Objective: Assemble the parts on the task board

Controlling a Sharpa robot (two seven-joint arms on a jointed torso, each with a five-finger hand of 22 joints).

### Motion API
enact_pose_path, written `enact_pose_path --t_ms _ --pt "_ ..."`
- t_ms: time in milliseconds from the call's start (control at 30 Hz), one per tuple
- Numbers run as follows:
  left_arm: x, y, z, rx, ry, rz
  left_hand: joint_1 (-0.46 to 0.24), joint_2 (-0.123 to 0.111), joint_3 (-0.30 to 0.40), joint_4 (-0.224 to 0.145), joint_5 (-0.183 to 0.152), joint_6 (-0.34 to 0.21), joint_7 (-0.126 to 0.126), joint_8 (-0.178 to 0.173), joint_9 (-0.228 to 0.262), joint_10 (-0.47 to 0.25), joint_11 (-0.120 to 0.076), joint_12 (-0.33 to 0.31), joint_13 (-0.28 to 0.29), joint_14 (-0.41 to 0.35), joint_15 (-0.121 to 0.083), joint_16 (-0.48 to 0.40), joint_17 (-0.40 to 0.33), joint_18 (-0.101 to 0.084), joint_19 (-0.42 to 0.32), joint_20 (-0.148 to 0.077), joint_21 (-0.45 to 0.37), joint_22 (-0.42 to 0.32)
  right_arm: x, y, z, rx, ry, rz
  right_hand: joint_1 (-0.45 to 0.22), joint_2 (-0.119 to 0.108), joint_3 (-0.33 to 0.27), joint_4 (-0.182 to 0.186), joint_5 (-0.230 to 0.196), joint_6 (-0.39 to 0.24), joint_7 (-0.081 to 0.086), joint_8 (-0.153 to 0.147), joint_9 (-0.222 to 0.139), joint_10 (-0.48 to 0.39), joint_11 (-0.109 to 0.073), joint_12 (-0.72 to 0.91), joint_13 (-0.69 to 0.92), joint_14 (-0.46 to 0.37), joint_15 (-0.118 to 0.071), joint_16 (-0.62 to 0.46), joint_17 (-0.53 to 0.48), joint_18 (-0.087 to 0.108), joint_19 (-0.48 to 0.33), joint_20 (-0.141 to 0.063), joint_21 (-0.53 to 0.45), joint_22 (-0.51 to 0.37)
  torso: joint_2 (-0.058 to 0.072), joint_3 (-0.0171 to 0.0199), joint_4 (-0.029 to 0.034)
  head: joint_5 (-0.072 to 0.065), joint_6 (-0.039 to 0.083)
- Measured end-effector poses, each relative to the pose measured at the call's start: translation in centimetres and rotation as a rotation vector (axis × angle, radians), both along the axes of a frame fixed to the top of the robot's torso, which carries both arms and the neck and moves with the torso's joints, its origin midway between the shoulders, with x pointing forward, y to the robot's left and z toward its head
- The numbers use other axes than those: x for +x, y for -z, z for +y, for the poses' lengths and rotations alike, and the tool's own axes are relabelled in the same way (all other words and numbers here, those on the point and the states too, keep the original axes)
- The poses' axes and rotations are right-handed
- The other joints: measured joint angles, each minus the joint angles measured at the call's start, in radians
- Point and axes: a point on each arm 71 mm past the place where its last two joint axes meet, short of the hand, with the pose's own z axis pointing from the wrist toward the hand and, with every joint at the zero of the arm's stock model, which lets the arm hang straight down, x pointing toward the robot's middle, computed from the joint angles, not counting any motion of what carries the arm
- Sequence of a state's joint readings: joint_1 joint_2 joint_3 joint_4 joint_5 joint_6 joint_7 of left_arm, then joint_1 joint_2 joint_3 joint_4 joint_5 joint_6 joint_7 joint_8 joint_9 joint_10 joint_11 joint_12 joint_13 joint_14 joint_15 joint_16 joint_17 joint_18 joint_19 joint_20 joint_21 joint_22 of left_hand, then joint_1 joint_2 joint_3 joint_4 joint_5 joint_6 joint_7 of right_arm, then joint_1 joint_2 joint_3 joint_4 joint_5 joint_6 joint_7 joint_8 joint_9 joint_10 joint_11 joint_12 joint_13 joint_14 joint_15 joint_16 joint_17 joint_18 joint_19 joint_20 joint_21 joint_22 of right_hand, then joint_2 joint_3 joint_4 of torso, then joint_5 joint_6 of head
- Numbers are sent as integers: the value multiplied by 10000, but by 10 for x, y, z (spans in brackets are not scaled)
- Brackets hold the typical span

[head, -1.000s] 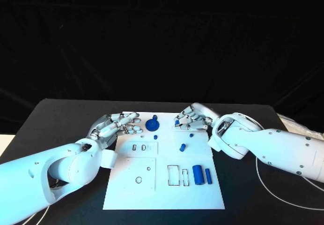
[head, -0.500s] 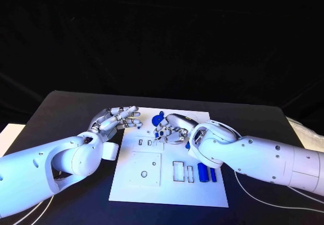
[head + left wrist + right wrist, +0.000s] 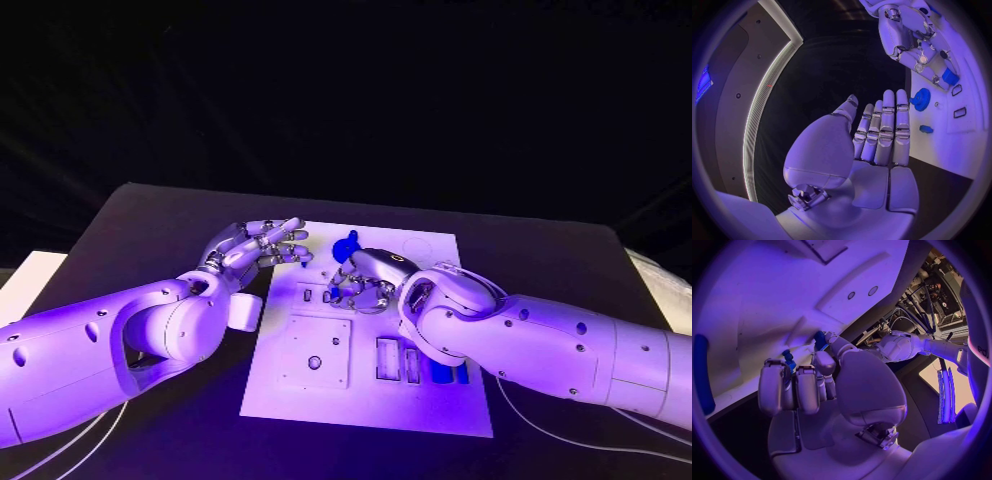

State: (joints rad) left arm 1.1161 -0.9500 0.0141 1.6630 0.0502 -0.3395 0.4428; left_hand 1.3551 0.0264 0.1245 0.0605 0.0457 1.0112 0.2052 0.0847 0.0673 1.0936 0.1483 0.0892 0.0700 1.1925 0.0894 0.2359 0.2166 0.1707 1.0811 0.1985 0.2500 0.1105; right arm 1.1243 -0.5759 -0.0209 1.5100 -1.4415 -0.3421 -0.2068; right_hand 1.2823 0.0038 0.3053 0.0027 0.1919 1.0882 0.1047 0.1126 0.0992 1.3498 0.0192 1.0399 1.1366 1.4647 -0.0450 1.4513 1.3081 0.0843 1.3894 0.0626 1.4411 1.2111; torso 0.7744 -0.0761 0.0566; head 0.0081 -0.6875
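Observation:
The white task board (image 3: 433, 262) lies in the middle of the black table. My right hand (image 3: 364, 281) hovers low over the board's middle with its fingers curled in, and it pinches a small blue part (image 3: 820, 338), which also shows in the left wrist view (image 3: 950, 76). My left hand (image 3: 261, 246) is held at the board's far left corner, fingers straight and apart, holding nothing. A round blue part (image 3: 346, 243) stands on the board's far end, just beyond the right hand. Two blue cylinders (image 3: 441, 372) lie at the board's near right.
A raised square plate (image 3: 315, 356) with a small hole sits on the board's near left, with narrow rectangular slots (image 3: 389, 358) beside it. A small loose blue piece (image 3: 926, 129) lies on the board near the round part. White cables trail over the table at the right (image 3: 577, 448).
My right hand has moved from the board's far right to its middle, carrying the small blue part. The left hand has barely moved. The camera has shifted.

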Motion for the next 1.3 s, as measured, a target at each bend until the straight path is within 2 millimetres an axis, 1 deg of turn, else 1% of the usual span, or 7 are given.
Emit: enact_pose_path --t_ms 233,500,700,767,900,1100,1300 --pt "0 0 0 -9 -3 13 0 0 0 0 0 0 0 0 0 0 0 -41 0 0 0 0 -1 -1 0 0 0 0 0 -1 0 -147 32 -153 -36 -17 -1 1 -3 0 0 4 2 1 1 0 0 0 0 0 -1 0 0 0 0 0 0 5 -1 44 -38" --pt "0 0 0 -14 -4 24 0 0 0 0 0 0 0 0 0 0 0 -41 0 0 0 0 9 0 0 0 0 1 0 -1 0 -321 84 -310 -100 -82 -1 2 -64 0 0 12 68 -16 14 -228 -138 0 0 -39 -2 0 0 0 0 -18 -2 4 -2 19 -62" --pt "0 0 -1 -20 5 33 0 0 0 0 0 0 0 0 1 0 0 -41 -12 0 0 0 20 0 0 0 0 -8 0 -1 1 -501 90 -377 -296 -277 -45 45 -64 0 0 15 140 -269 53 -739 -522 0 1 -39 -2 0 0 0 -47 -100 -2 -1 5 27 -54" --pt "0 0 -1 -16 -2 36 0 0 0 0 0 0 0 0 1 0 0 -41 -11 0 0 0 21 0 0 0 0 -9 0 -1 1 -557 84 -385 -352 -333 -44 46 -64 0 1 -48 134 -270 51 -816 -586 0 1 -39 -3 0 0 0 -85 -118 -2 -1 5 28 -60" --pt "1 1 0 -3 -28 41 0 0 0 0 0 0 0 0 1 0 0 -41 -11 0 0 0 20 -1 0 0 0 -9 0 -1 1 -670 98 -378 -520 -425 -87 112 -9 -96 97 -100 93 -375 88 -971 -712 0 1 -79 -3 1 0 1 -85 -152 0 -1 5 31 -91" --pt "1 1 1 6 -42 52 0 0 0 0 0 0 0 -40 -8 0 0 -41 -11 0 0 0 19 0 0 0 0 -8 0 1 0 -814 170 -383 -679 -731 -310 168 210 -161 163 -181 29 -432 141 -1148 -872 0 1 -79 -4 1 -39 40 -135 -202 1 -1 3 12 -111" --pt "2 1 1 13 -53 63 0 0 0 0 0 0 0 -41 -8 0 0 -41 -11 0 0 0 18 0 0 0 0 -8 0 1 0 -885 245 -443 -711 -780 -335 195 210 -168 169 -181 28 -468 108 -1244 -940 1 1 -116 -4 1 -39 40 -135 -230 2 -1 1 9 -130"
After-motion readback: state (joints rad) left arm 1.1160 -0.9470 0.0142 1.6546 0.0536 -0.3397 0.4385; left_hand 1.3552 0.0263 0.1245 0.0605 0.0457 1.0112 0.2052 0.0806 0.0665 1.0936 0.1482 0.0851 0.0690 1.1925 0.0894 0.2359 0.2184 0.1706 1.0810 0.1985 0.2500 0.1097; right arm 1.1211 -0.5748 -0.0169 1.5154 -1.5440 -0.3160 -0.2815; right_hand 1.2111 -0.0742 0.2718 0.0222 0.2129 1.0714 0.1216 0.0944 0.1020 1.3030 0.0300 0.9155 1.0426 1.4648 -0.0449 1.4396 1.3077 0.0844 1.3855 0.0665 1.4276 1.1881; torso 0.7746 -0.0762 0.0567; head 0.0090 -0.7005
